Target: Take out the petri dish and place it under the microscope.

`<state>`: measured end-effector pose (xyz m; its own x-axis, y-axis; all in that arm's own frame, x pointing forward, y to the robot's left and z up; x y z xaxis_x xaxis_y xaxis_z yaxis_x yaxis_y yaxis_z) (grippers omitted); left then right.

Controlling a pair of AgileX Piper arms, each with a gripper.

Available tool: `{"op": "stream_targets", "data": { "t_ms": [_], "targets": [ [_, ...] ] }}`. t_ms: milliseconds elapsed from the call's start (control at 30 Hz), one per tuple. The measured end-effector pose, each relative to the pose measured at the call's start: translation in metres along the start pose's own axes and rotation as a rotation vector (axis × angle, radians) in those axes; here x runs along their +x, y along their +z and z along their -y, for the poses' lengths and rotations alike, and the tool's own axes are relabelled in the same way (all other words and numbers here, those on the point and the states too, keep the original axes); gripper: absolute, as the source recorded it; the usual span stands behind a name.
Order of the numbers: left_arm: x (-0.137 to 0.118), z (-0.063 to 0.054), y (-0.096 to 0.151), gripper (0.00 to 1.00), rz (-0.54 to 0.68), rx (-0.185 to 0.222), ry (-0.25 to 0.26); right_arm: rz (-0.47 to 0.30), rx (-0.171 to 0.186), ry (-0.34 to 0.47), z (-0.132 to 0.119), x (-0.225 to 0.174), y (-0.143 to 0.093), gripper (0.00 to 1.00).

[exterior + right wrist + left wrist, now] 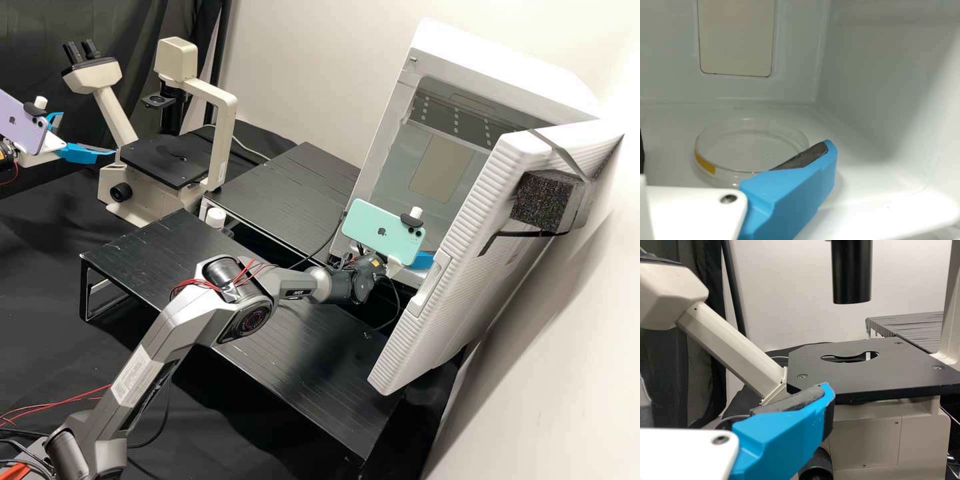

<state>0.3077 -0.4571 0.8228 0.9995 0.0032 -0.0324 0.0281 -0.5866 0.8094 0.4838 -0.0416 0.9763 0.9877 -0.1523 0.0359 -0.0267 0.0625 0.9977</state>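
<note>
Centring the right end effector, fingers spread wide, over the petri dish lying flat on the cabinet floor seems advisable before a low, even, gentle squeeze that avoids tilting it.

clear petri dish w/ yellow strip on white chamber flr; r gripper nr it, fingers apart, r wrist view.
</note>
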Motion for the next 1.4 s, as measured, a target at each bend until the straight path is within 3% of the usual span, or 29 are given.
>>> {"op": "stream_targets", "data": {
  "t_ms": [600, 1033, 1400],
  "targets": [
    [0.0, 0.0, 0.0, 1.0, 0.0, 0.0, 0.0, 0.002, 0.007, 0.002, -0.0002, 0.0, 0.0002, 0.0],
    [0.0, 0.0, 0.0, 1.0, 0.0, 0.0, 0.0, 0.016, 0.051, 0.007, 0.0025, -0.0002, 0.004, 0.0],
    [0.0, 0.0, 0.0, 1.0, 0.0, 0.0, 0.0, 0.019, 0.059, 0.003, 0.0052, 0.0012, 0.0057, 0.0]
  ]
}}
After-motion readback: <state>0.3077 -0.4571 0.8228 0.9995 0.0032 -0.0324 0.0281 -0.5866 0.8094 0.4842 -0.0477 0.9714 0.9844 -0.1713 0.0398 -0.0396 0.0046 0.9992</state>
